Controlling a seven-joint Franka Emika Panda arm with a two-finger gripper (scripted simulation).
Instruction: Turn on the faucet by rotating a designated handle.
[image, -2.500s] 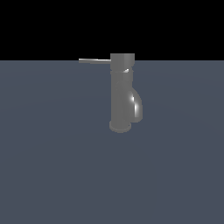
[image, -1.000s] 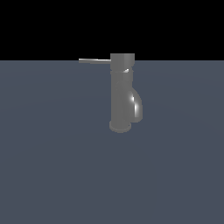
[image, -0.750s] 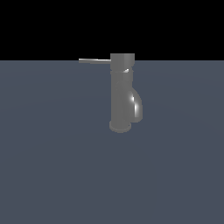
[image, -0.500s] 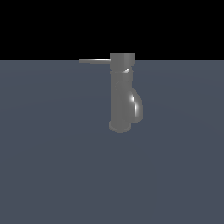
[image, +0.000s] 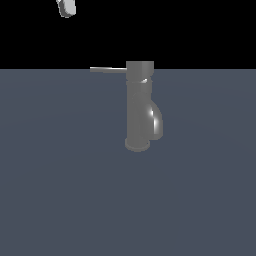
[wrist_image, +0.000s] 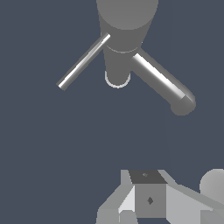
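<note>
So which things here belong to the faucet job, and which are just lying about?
Belongs to the job:
- faucet
- handle, the thin bar on its top cap
- hand, high above, apart from the handle

Lying about:
- nothing else visible; only the grey floor

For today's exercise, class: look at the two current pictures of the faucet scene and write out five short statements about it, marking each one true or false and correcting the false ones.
1. The faucet stands upright on the grey surface. True.
2. The handle hangs down vertically beside the faucet body. False: it sticks out horizontally from the top cap, toward the exterior view's left.
3. The gripper is clamped on the handle. False: it is high above, clear of the handle, touching nothing.
4. The spout sits lower on the faucet than the handle. True.
5. In the wrist view, handle and spout point the same way. False: they spread apart to opposite sides of the body.
</note>
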